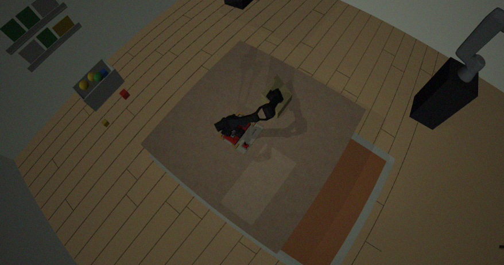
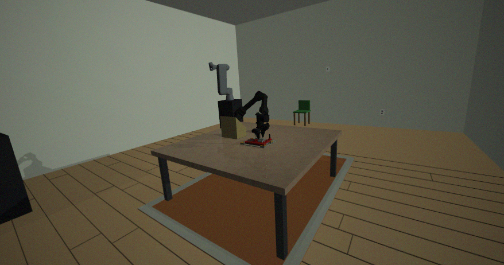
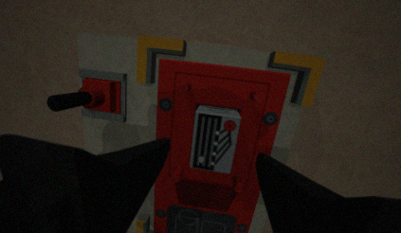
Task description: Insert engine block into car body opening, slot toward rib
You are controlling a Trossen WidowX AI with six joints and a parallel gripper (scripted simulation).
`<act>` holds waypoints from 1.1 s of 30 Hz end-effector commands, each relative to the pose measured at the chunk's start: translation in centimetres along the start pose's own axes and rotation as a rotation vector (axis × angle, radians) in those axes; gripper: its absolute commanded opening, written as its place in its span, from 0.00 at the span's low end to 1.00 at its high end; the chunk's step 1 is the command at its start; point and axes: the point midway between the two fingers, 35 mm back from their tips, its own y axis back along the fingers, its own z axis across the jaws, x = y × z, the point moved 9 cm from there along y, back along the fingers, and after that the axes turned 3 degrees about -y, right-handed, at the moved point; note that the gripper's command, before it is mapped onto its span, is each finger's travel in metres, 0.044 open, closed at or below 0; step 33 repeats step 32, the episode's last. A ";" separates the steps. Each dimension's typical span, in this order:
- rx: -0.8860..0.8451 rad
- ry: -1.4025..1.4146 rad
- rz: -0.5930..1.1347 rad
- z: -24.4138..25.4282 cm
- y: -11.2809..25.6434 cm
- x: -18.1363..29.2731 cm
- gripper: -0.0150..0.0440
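Note:
The engine block (image 3: 214,142), light grey with black and pale stripes and a red dot on top, stands in the middle of the red car body (image 3: 265,95) (image 2: 249,142) (image 1: 231,139). It looks upright and low in the body. The wrist view does not show whether its base is all the way down. The rib and the block's slot cannot be made out. My gripper (image 3: 212,152) (image 2: 260,136) is open, with one black finger on each side of the block and a visible gap to it on both sides.
The car body lies on a pale base plate (image 3: 213,53) with yellow corner brackets (image 3: 144,62) (image 3: 312,76). A red block with a black lever (image 3: 71,100) stands on the plate's left part in the wrist view. An olive stand (image 2: 229,127) is under the arm's base on the table (image 2: 211,158).

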 end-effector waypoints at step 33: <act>0.003 0.004 0.001 0.0 0.1 0.0 0.48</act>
